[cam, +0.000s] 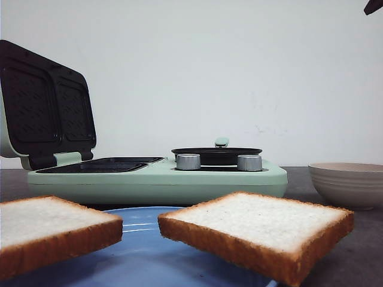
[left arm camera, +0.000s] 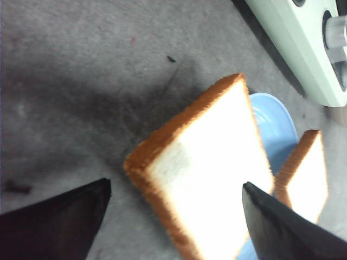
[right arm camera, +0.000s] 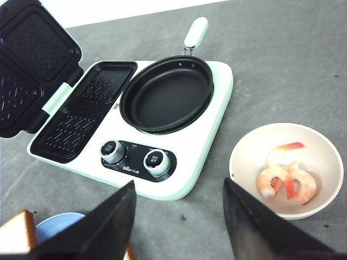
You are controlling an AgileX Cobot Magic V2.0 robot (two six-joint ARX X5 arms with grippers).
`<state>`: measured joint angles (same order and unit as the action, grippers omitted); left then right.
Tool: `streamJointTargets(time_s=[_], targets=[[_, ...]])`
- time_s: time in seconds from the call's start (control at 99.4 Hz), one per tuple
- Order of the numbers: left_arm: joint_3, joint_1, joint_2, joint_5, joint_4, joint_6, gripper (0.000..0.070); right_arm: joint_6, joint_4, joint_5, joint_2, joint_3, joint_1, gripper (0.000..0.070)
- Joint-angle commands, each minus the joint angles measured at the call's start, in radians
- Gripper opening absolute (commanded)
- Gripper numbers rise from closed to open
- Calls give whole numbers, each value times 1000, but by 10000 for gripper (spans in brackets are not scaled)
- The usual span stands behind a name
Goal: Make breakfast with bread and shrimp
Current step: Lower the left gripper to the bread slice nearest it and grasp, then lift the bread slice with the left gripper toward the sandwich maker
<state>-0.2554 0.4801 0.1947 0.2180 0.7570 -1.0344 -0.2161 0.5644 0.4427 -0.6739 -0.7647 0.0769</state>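
Hovering over the near end of the table, the left gripper (left arm camera: 173, 216) has its two black fingers spread wide with nothing between them, and the near square slice of white sandwich bread with its golden-brown crust (left arm camera: 209, 179) lies directly beneath the gap. The right gripper (right arm camera: 179, 222), likewise spread and empty, hangs above the table between the mint-green breakfast maker with its raised black waffle-patterned lid (right arm camera: 179, 179) and the cream round bowl of pink cooked shrimp (right arm camera: 286, 169). The step in hand looks to be picking up that near slice, so the left fingers would do best to come down on two opposite crust edges, where the bread is firmest, and close gently so the soft crumb is not crushed. Both slices sit on the light blue round plate (cam: 140, 239), overhanging its rim, the other slice (cam: 257, 233) beside the first and apart from it. Being square, neither slice has a real long axis; each lies nearly flat with its broad face up, and in the front view the right-hand slice turns one corner towards the camera. The open black grill plates (right arm camera: 87, 111) on the maker's left half wait well beyond the plate.
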Motion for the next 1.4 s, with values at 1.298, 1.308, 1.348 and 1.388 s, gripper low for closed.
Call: streamJointTargets(time_s=[1.298, 1.308, 1.348, 1.388], targets=[[0, 58, 17, -126, -406, 148, 7, 7, -9, 3, -4, -10, 7, 308], [-5, 58, 20, -127, -407, 160, 7, 7, -9, 3, -4, -10, 7, 308], [-27, 58, 35, -133, -409, 208, 7, 7, -9, 3, -4, -10, 7, 308], [-51, 58, 56, -135, -412, 262, 7, 7, -9, 3, -4, -10, 7, 308]])
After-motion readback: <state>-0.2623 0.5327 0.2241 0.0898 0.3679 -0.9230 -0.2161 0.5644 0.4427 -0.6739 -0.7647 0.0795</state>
